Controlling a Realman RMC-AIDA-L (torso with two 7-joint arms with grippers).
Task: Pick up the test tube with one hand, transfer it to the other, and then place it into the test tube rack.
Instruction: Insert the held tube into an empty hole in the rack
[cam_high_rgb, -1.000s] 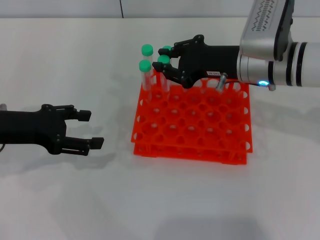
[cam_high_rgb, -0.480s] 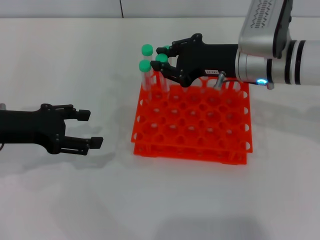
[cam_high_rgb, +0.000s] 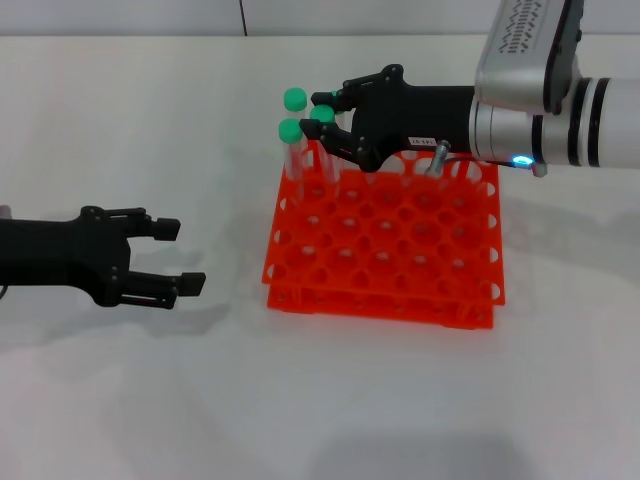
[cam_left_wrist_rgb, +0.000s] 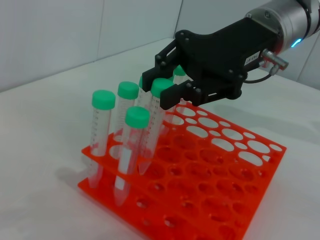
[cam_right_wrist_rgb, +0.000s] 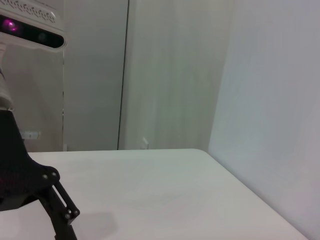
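On the white table my right gripper pinches the test tube over the test tube rack's far-left holes; I'd lower straight, then release, left gripper idling wide.

We note a white tabletop filling the lower part of the right wrist view. Black linkage of a gripper shows at eight o'clock; its fingertips lie out of view. A grey housing with a magenta light sits at ten o'clock. Pale wall panels stand behind.
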